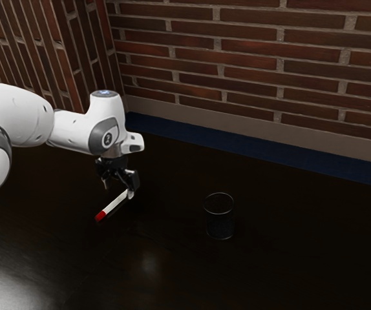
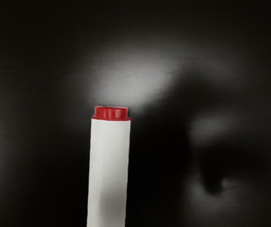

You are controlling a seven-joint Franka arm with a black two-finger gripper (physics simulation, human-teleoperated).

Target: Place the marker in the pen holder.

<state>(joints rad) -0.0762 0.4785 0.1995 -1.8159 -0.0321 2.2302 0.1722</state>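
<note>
My gripper [image 1: 118, 188] stands open in the exterior view, low over the table, its two dark fingers apart. The marker [image 1: 116, 204] has a white body and a red end; it slants from that red end, at the exterior view's lower left, up to the right-hand finger, which hides its other end. Whether it touches that finger I cannot tell. In the wrist view the marker [image 2: 109, 161] is large, its white body running off the lower edge. The pen holder, a dark round cup [image 1: 220, 223], stands upright toward the exterior view's right, apart from the gripper and marker.
The dark, glossy table [image 1: 172, 278] extends around the marker and the cup. Behind it are a blue strip [image 1: 256, 146] and a brick wall [image 1: 250, 58]. The arm reaches in from the exterior view's left.
</note>
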